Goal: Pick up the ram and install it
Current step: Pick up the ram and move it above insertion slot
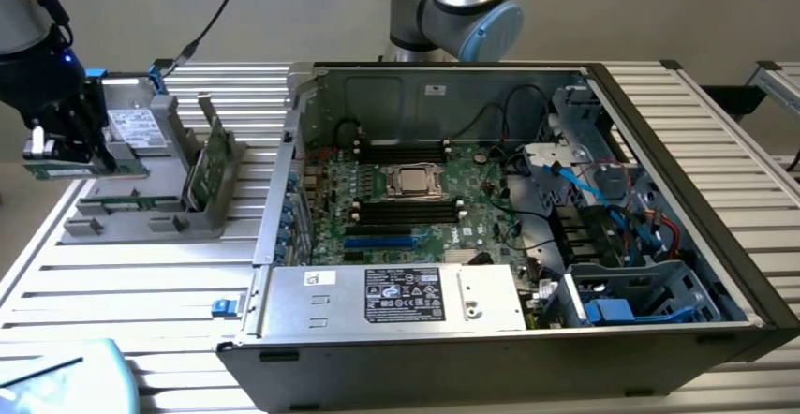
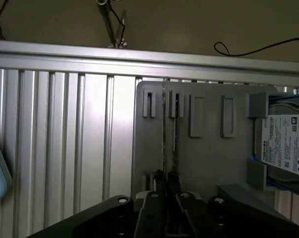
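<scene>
From the outside camera, my gripper [image 1: 63,155] is at the exterior view's left, beside the gray holder [image 1: 138,217]. It is squeezed narrow on the ram [image 1: 52,169]. The computer case [image 1: 700,152] sits well apart. From my wrist, my fingers [image 2: 152,210] pinch the thin ram above the holder.

The fingers [image 2: 150,210] hide part of the ram [image 1: 51,169], and the arm [image 1: 19,21] above them is cut off at the exterior view's left edge. In the wrist view the hard drive [image 2: 288,144] runs past the frame. The power supply label [image 1: 404,295] is too small to read.
</scene>
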`<state>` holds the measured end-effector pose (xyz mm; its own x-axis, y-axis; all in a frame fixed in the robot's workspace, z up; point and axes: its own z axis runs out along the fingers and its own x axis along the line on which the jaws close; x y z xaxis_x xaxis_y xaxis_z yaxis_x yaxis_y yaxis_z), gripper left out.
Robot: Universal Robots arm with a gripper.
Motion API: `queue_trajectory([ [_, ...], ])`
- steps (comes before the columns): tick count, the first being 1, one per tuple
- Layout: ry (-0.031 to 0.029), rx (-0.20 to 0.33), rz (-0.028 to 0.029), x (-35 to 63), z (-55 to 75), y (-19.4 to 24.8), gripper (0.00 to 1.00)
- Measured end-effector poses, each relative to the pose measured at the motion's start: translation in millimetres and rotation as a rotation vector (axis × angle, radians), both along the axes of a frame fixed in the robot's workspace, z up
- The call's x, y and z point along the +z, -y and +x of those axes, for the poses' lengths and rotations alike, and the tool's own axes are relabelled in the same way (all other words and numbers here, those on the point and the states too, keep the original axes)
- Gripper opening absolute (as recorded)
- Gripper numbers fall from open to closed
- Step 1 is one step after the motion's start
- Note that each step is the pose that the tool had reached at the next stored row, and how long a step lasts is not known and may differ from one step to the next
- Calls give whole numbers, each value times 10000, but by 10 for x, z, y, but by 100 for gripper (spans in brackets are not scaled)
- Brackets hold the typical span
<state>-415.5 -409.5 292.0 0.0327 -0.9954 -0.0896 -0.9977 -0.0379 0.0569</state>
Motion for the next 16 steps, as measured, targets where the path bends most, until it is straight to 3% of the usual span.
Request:
queue_trajectory([
  [9,0,0,175,136,0,0,14],
  [16,0,0,242,300,11,0,14],
])
